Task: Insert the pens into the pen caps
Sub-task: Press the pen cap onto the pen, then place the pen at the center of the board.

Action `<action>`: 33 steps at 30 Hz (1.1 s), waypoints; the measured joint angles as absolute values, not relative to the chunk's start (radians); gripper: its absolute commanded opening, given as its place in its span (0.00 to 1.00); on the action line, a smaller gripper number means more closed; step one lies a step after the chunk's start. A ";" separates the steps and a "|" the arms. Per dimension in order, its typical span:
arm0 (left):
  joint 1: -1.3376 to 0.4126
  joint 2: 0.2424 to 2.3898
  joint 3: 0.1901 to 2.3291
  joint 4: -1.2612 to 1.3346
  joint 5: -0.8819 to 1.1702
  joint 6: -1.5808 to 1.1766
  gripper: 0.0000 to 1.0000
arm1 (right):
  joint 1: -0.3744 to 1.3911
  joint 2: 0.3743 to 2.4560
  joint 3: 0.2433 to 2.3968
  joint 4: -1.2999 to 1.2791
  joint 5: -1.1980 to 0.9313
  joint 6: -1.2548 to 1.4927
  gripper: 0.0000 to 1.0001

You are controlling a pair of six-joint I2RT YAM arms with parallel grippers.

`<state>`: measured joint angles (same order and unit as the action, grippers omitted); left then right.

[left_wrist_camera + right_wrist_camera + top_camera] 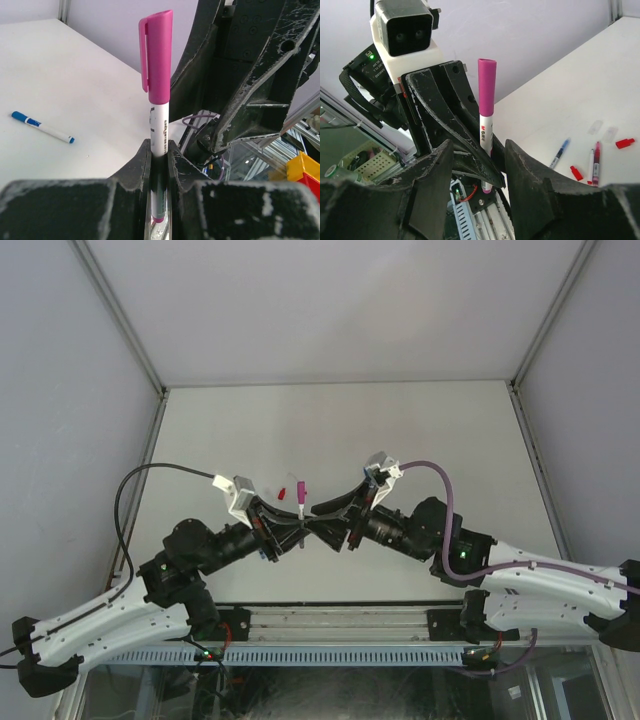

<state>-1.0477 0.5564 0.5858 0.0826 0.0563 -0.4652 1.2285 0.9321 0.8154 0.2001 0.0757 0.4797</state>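
**Magenta pen capped in left tool; right tool open, coming in to take the pen**

Finding 1, grip. The left tool (159, 150) is clenched on the lower barrel of the pen (160, 125), which stands upright between its fingers. The magenta cap (158, 50) sits on the pen's upper end, with white barrel showing below it. Whether the cap is pressed fully home cannot be told.

Finding 2, second tool. The right tool (479, 150) grasps nothing. Its fingers stand apart, and its own camera shows open space on either side of the pen. The left wrist view shows it just beside the pen, on the cap's plain side, away from the clip.

Finding 3, step in hand. In my judgement this is the handover after capping. To do it well:
- Hold the left clamp firm.
- Bring the right tool in around the pen and close it, with no sideways sweep that could knock or tilt the cap.
- Only then open the left tool.

Finding 4, beyond. Work remains on the tabletop (75, 70). A blue pen (42, 127) lies flat, well apart from both tools. Loose red caps (576, 173) lie farther out, near other pens.
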 measured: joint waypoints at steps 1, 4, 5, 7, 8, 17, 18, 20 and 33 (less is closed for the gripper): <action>-1.048 0.556 0.586 0.084 0.057 -0.467 0.00 | 1.225 0.936 0.815 0.206 0.074 0.485 0.43; -1.048 0.556 0.586 0.088 0.060 -0.469 0.00 | 1.216 0.950 0.815 0.223 0.069 0.498 0.40; -1.048 0.556 0.586 0.088 0.060 -0.468 0.00 | 1.214 0.956 0.815 0.229 0.066 0.503 0.39; -1.048 0.556 0.586 0.088 0.063 -0.469 0.00 | 1.211 0.966 0.815 0.240 0.059 0.513 0.37; -1.048 0.556 0.586 0.089 0.064 -0.468 0.00 | 1.210 0.971 0.815 0.243 0.056 0.516 0.36; -1.044 0.556 0.586 0.089 0.067 -0.468 0.00 | 1.205 0.997 0.815 0.274 0.036 0.533 0.32; -1.044 0.556 0.586 0.091 0.067 -0.468 0.00 | 1.205 0.998 0.815 0.276 0.035 0.535 0.36; -1.044 0.556 0.586 0.095 0.067 -0.468 0.00 | 1.204 0.998 0.815 0.280 0.033 0.539 0.38; -1.044 0.554 0.585 0.096 0.082 -0.469 0.00 | 1.205 0.999 0.815 0.281 0.044 0.538 0.43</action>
<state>-1.0443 0.5537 0.5846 0.0959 0.0818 -0.4686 1.2049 0.9989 0.8154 0.2813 0.0441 0.5385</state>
